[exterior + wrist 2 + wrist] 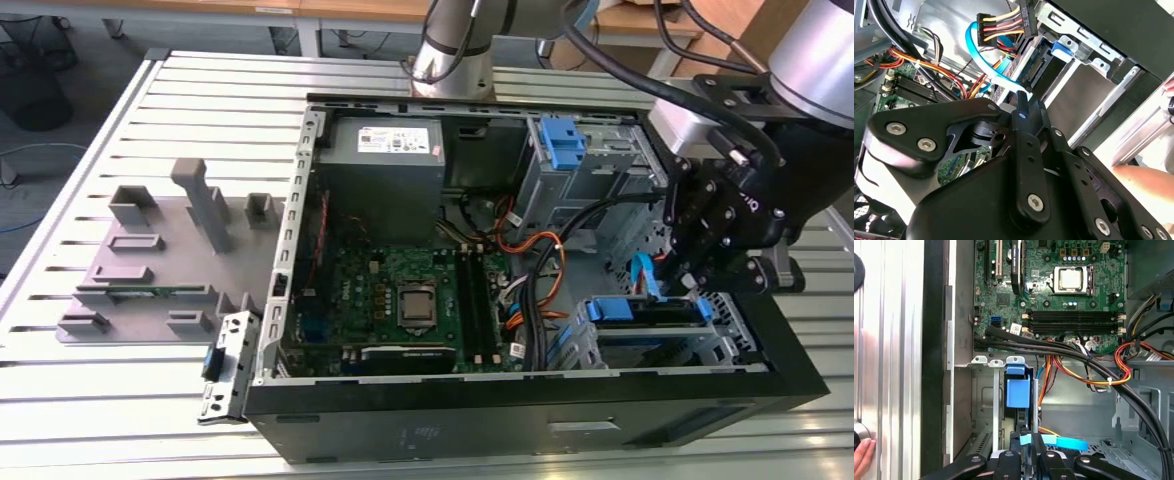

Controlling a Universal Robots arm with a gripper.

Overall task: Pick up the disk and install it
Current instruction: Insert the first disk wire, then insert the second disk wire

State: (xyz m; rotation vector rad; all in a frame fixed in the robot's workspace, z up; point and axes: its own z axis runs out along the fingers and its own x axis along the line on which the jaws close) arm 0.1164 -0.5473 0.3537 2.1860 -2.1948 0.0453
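Note:
The disk (647, 312) sits in the lower drive cage at the front corner of the open computer case (534, 395), on the exterior view's right. Its blue carrier frame shows at the cage mouth. In the first wrist view the disk (1017, 392) stands edge-on in its slot, with the blue carrier grip facing me. My gripper (694, 283) hovers just above that cage and holds nothing. In both wrist views the gripper (1026, 437) (1024, 100) is slightly open, its tips beside a flat blue data cable (1066, 443) and close to the disk's connector end (1035, 67).
Bundled power cables (534, 250) cross the case over the motherboard (400, 300). A grey power-supply box (384, 140) and an upper cage with a blue latch (561, 140) stand at the back. A grey fixture plate (160, 260) lies left. A person's hand (1144, 180) rests outside the case.

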